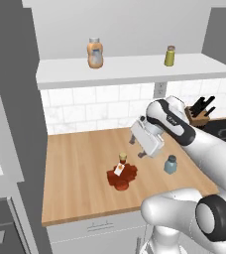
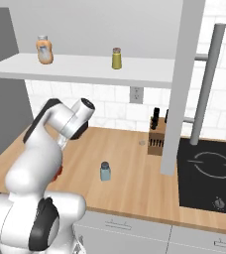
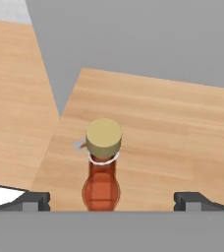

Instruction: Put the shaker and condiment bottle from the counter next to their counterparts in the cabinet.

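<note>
Our claw stands spread wide, holding nothing; its two tips flank the red body of the condiment bottle without touching it. We see that dark red bottle standing on the wooden tabletop, near the front edge, with bare wood to its left. The shaker stands well to its right. Our arm bends forward and down over the bottle. On the cabinet above, the orange bottle and yellow shaker stand well apart.
</note>
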Controlling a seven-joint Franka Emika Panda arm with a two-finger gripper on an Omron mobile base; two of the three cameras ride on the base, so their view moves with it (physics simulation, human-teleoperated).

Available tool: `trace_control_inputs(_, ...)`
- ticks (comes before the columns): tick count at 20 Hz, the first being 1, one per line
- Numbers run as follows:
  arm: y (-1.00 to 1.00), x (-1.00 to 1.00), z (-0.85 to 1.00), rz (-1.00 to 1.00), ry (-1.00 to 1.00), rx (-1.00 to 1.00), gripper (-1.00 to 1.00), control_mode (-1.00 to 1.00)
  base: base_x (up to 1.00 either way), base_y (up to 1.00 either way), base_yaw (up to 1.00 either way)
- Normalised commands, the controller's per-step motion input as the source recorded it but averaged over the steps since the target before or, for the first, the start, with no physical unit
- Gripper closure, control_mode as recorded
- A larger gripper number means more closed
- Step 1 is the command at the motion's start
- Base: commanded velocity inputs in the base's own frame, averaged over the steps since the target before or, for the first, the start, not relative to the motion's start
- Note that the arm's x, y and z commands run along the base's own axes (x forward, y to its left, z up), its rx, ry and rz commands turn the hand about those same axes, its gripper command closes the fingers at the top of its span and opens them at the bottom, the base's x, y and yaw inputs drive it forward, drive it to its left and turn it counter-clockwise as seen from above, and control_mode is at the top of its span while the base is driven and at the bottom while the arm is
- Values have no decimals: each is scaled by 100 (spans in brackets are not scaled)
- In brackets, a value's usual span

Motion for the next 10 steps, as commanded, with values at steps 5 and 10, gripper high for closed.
trace_control_inputs(5, 28, 0, -26, 0, 0, -5, -100, -100, 0, 0, 0)
trace_control_inputs(10, 4, 2, -21, 0, 0, 0, -100, -100, 0, 0, 0)
